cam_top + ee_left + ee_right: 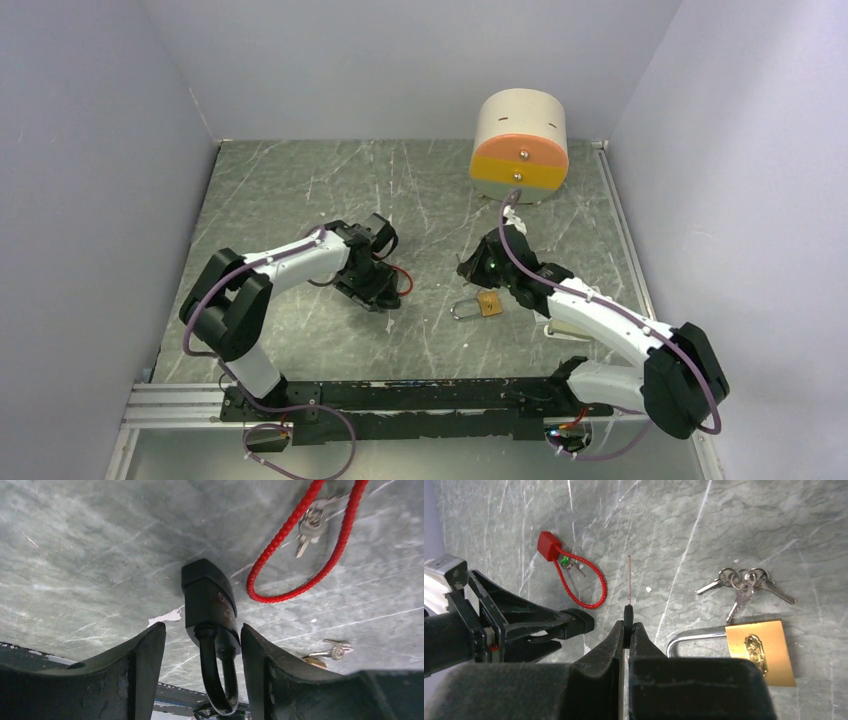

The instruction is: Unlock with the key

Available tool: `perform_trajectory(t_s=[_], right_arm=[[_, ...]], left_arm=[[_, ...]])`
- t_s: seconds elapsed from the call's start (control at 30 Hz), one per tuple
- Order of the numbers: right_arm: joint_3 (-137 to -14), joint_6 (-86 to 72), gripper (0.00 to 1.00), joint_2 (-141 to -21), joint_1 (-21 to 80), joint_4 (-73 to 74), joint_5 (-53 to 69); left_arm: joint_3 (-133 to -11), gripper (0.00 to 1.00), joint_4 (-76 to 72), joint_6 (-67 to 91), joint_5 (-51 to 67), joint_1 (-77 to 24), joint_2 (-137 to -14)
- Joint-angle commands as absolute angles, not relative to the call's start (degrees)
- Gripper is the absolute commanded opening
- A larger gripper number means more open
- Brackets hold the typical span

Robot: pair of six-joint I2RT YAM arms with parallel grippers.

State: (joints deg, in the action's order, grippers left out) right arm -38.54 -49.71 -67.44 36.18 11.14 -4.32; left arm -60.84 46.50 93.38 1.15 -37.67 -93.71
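Note:
A black padlock lies between the fingers of my left gripper, shackle toward the wrist. The jaws are open. The lock sits against the right finger, and table shows between it and the left finger. My right gripper is shut on a black-headed key whose thin blade points forward, above the table. In the top view the left gripper and right gripper face each other across the table's middle. The black padlock also shows in the right wrist view.
A brass padlock lies near the right gripper, with a bunch of keys beside it. A red cable lock with small keys lies near the left gripper. A round drawer unit stands at the back.

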Motion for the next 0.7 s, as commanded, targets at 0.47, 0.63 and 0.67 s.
perform_trajectory(t_s=[0.47, 0.63, 0.67], right_arm=[[-36.57, -50.19, 0.00, -63.93, 35.20, 12.11, -9.11], [-37.66, -50.08, 0.00, -65.55, 35.24, 12.64, -9.28], [-37.96, -49.99, 0.00, -65.44, 35.22, 13.32, -9.80]], left_arm=[[-65.51, 0.37, 50.38, 90.24, -3.10, -40.09, -96.93], [-65.14, 0.42, 50.28, 89.11, -2.83, -39.97, -97.92], [-65.40, 0.43, 50.43, 88.93, -3.19, -39.98, -98.21]])
